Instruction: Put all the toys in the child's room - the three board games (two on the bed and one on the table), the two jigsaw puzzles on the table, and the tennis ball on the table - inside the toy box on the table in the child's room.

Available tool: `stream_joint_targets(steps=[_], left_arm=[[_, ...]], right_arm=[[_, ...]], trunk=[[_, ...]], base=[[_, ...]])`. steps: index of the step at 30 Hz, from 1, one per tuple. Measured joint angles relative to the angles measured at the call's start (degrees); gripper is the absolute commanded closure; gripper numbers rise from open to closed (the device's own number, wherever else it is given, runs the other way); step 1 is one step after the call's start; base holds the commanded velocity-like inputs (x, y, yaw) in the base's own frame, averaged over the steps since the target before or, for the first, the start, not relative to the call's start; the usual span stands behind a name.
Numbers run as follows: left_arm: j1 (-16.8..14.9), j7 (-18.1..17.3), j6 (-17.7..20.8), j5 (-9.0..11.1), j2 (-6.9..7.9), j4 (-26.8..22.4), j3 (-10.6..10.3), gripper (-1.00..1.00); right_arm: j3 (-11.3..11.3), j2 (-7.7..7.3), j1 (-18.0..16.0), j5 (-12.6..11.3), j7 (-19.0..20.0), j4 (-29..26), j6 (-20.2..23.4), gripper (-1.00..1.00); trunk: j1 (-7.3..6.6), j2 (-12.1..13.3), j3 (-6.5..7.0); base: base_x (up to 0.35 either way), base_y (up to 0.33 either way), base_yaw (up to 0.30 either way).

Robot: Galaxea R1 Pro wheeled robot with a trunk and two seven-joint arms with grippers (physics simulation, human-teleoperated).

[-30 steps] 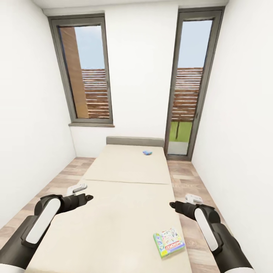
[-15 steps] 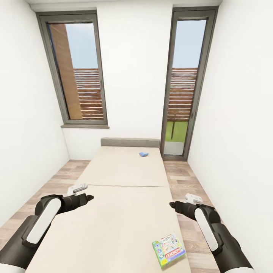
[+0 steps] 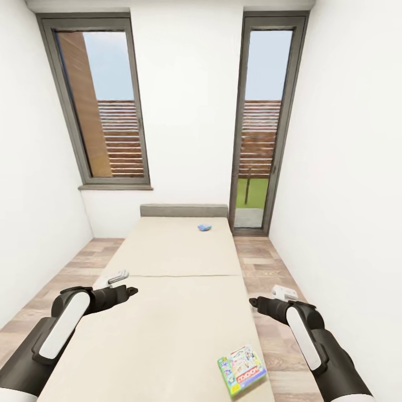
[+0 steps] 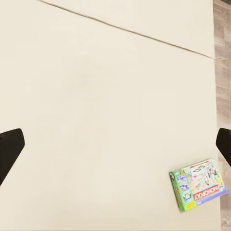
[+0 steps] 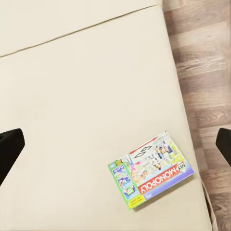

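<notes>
The cream bed stretches away ahead of me, with a seam across its middle. One board game, the green-white Monopoly box, lies flat near the bed's near right corner; it is also in the left wrist view and the right wrist view. A small blue board game lies at the bed's far end by the headboard. My left gripper hovers open over the bed's left side, my right gripper open at its right edge, both empty. The table, toy box, jigsaw puzzles and tennis ball are out of view.
White walls close in on both sides, with strips of wood-plank floor beside the bed. A window and a tall glass door are in the far wall. A grey headboard ends the bed.
The whole picture has shifted left and down as the camera moved nearer the bed. Both arms keep the same pose. The boxes lie where they were on the bed.
</notes>
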Motion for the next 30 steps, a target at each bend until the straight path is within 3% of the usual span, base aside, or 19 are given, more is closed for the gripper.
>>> stream_joint_targets(steps=[30], left_arm=[[0.00, 0.00, 0.01, 0.03, 0.00, -0.01, 0.02, -1.00]], right_arm=[[-0.08, 0.14, -0.12, -0.04, -0.17, 0.08, 0.01, -1.00]], trunk=[[0.01, 0.00, 0.00]], base=[[0.009, -0.006, -0.002]])
